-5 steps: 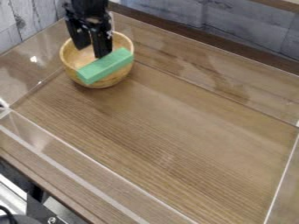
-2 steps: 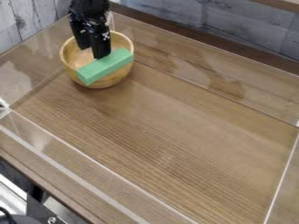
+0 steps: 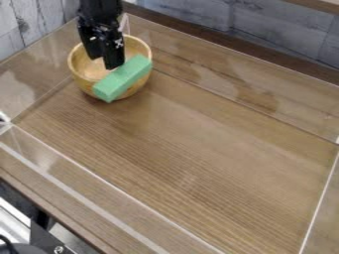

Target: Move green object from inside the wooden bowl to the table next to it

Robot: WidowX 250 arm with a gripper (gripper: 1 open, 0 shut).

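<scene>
The wooden bowl (image 3: 93, 83) stands at the far left of the table (image 3: 199, 149). A bright-green bar, the green object (image 3: 121, 78), lies tilted inside it, its lower end resting over the bowl's front rim. My black gripper (image 3: 101, 54) hangs over the back of the bowl, pointing down, open, with its fingertips just above the green object's upper end. Nothing is held between the fingers.
Clear acrylic walls (image 3: 54, 164) run around the table's edge. A grey plank wall (image 3: 265, 25) stands behind. Brown wood-grain surface stretches to the right of and in front of the bowl.
The gripper has rolled slightly about its vertical axis above the bowl. The green object has shifted slightly; the bowl has not moved.
</scene>
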